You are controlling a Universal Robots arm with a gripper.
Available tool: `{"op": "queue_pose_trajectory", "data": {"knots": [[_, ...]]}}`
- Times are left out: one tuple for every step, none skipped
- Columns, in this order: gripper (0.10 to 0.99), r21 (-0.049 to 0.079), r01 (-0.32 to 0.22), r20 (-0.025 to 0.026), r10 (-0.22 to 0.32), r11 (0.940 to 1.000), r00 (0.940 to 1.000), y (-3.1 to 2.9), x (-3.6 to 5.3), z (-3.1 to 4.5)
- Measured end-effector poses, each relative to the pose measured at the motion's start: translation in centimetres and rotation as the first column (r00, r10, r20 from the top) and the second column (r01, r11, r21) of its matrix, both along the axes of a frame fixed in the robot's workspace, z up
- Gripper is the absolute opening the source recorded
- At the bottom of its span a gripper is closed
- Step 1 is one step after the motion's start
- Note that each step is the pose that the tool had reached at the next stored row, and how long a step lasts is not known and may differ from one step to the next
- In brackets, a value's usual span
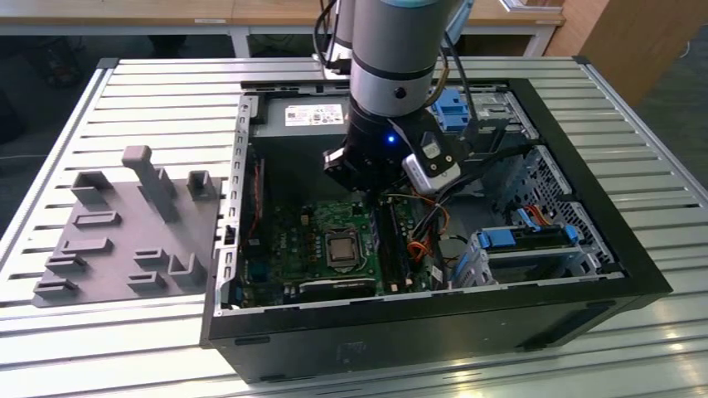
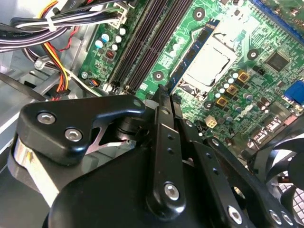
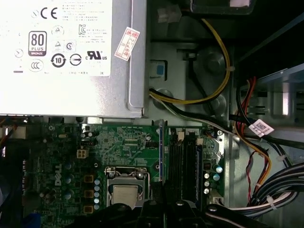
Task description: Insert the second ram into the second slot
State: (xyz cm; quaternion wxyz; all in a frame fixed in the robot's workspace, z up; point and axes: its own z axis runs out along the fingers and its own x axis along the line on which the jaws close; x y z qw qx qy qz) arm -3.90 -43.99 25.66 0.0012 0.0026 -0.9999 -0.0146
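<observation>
My gripper hangs low inside the open computer case, over the green motherboard. In both wrist views its black fingers are shut on the second ram, a thin blue stick seen edge-on. The stick reaches out from the fingertips, between the processor socket and the row of long dark memory slots. It lies parallel to the slots. I cannot tell whether it touches the board. A slot farther from the socket seems to hold another bluish stick.
The silver power supply fills the case's far end. Bundled wires and orange and yellow cables run just beside the slots. Drive bays with light-blue clips stand on the exterior view's right. A grey fixture plate lies outside the case.
</observation>
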Motion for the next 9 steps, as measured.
{"op": "queue_pose_trajectory", "data": {"knots": [[0.137,0.0,0.0,0.0,0.0,1.0,1.0,-0.01,0.0,-0.01],[0.137,0.0,0.0,0.0001,0.0,1.0,1.0,-0.05,0.0,-0.01],[0.137,0.0,0.0,0.0001,0.0,1.0,1.0,-0.09,0.0,-0.02],[0.137,0.0,0.0,0.0001,0.0,1.0,1.0,-0.19,0.0,-0.02],[0.137,0.0,0.0,0.0001,0.0,1.0,1.0,-0.37,-0.01,-0.03],[0.137,0.0,0.0,0.0001,0.0,1.0,1.0,-0.51,-0.01,-0.04],[0.137,0.001,0.0,0.0001,0.0,1.0,1.0,-0.56,-0.01,-0.07],[0.137,0.001,0.0,0.0001,0.0,1.0,1.0,-0.59,-0.01,-0.1],[0.137,0.001,0.0,0.0,0.0,1.0,1.0,-0.63,-0.01,-0.14]]}}
